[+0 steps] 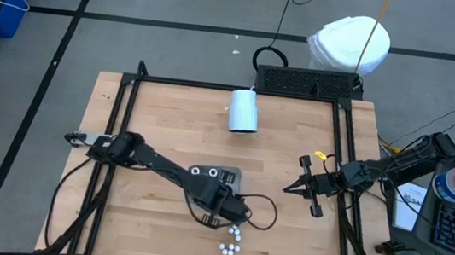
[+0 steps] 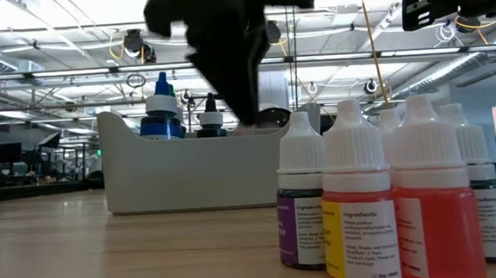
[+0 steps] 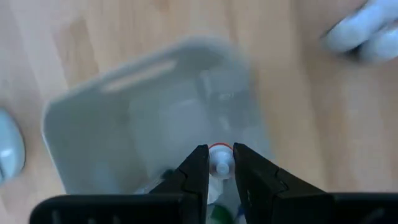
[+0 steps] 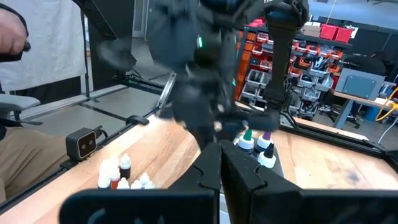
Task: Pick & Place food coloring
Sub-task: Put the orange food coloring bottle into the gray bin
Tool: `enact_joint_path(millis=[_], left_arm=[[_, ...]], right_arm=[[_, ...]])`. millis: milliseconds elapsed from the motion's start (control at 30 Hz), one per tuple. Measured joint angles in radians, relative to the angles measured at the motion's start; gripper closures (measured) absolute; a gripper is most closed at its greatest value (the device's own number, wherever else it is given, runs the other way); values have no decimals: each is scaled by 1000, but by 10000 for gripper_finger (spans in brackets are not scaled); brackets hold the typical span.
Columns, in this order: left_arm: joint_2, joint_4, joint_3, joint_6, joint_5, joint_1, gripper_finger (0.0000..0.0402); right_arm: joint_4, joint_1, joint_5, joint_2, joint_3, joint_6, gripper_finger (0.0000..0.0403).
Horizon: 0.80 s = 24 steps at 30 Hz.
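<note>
Left pincer gripping one bottle, over tray

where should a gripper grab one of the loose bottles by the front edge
By the white cap, from straight above. The loose bottles stand upright and packed close together, so their bodies are walled in by neighbours while the narrow caps stick up free. The left gripper holds its bottle that way over the tray.

Bright, even overhead light floods the wooden table, casting only soft shadows. In the low view, ceiling lamps glare at upper frame while the left arm is a dark blur. The tray in the left wrist view is smeared, out of focus.
</note>
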Motion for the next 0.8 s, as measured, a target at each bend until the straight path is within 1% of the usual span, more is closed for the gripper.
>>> enact_joint_path(millis=[100,233,467,667,800], left_arm=[[0,28,-59,-23,-13,7,332],[1,59,-98,-41,-10,14,332],[1,93,-102,-41,17,14,332],[0,130,-102,-46,67,14,332],[0,132,-102,-49,73,14,332]], right_arm=[[0,0,0,0,0,14,403],[0,0,-1,0,0,14,403],[0,0,-1,0,0,13,403],[0,0,-1,0,0,14,403],[0,0,-1,0,0,14,403]])
